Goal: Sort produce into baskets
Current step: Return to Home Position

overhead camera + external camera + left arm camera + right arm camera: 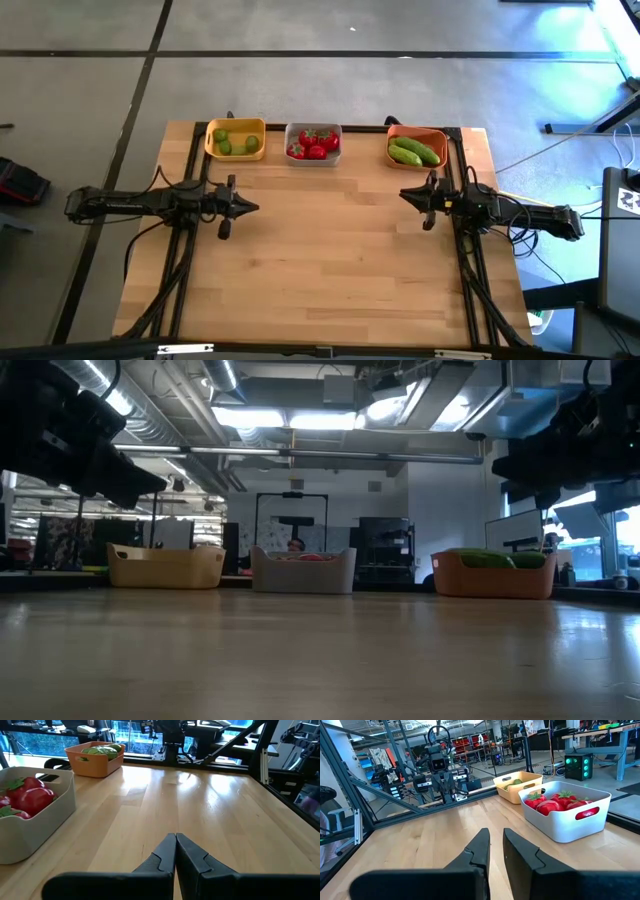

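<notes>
Left arm: you'll find the left gripper (250, 207) over the left part of the table (330, 270), in front of the yellow basket (236, 121) and well apart from it, pointing toward the middle.
Left grip: in its own wrist view the two fingers (162, 855) are pressed together, with nothing between them.
Right arm: the right gripper (405, 195) hovers over the right part of the table, in front of the orange basket (417, 130), pointing inward toward the other arm.
Right grip: a narrow gap shows between its fingers in the wrist view, with bare wood visible through it, and nothing is held.
Height: from the low view both arms are only dark shapes in the upper corners, well above the wood.
Yellow basket: leftmost of the three along the far edge. The limes (226, 147) lie inside.
Grey basket: the grey basket (313, 126) sits in the middle, just beside the yellow one, and holds the tomatoes (315, 143) (red, with green tops).
Orange basket: near the far right corner, with a wider gap to the grey one. Two cucumbers (413, 152) lie side by side in it, at a slant.
Low view: you see all three baskets upright in a row. The cucumbers rise over the orange rim, while the limes are hidden behind the yellow wall.
</notes>
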Tool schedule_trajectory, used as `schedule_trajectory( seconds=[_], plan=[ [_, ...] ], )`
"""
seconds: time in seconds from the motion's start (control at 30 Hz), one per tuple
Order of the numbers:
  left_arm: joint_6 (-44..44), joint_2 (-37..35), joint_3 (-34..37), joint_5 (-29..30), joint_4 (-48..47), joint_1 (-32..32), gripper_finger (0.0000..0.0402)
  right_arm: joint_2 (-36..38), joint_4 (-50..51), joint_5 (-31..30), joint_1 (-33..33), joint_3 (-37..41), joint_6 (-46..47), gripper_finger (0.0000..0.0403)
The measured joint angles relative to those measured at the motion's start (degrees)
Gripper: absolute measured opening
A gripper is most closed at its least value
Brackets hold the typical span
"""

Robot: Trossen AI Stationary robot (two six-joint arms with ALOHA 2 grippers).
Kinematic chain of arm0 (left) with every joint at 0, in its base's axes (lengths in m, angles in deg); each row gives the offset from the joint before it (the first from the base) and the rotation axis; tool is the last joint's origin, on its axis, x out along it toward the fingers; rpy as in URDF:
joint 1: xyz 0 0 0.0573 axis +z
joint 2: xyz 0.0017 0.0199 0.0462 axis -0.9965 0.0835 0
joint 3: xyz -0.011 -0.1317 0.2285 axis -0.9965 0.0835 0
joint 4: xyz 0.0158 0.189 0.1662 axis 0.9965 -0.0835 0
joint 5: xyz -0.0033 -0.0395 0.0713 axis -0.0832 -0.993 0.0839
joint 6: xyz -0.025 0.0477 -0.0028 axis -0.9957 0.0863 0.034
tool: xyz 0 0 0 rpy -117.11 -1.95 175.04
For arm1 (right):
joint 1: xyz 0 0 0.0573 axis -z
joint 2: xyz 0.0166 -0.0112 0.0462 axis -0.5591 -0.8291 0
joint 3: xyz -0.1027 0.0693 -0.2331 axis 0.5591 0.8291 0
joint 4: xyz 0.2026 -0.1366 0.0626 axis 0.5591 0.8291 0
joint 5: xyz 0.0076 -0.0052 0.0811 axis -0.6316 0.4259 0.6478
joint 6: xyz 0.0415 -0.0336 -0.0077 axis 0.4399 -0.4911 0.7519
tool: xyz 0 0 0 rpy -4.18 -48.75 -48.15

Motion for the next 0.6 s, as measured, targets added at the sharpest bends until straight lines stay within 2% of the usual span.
schedule_trajectory(
  seconds=[0.6],
  plan=[
    [-0.2, 0.0, 0.0, 0.0, 0.0, 0.0, 0.0004, 0.0, -0.1, 0.0, -0.2, 0.0, 0.0, 0.0049]
  ],
)
